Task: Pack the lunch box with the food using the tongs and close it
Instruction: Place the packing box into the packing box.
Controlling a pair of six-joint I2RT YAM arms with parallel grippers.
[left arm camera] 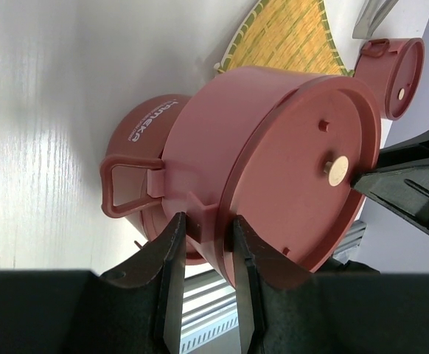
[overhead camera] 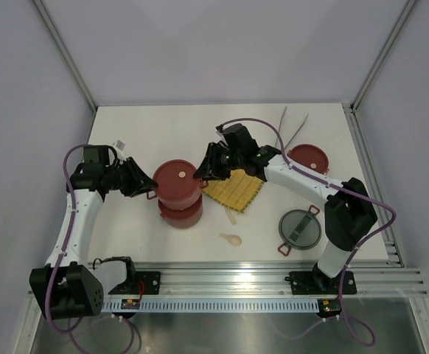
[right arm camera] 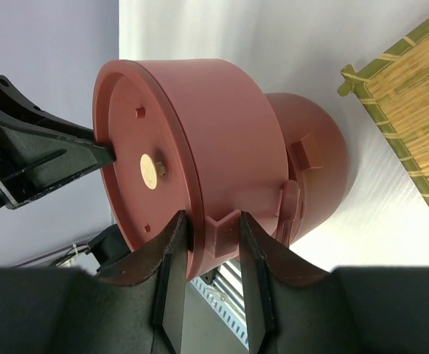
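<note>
Stacking step, by the look: your left gripper [left arm camera: 206,232] and right gripper [right arm camera: 214,232] each clamp narrow on a side lug of the lidded upper tier [overhead camera: 178,179], which sits between the fingers over the lower tier [overhead camera: 182,215], contact unclear; next you need a level, matched descent to seat it.

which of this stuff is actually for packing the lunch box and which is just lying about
For the job:
stacked lunch box tiers
small red lidded pot
grey see-through top lid
silver tongs

Just lying about:
yellow woven mat
cream spoon
</note>
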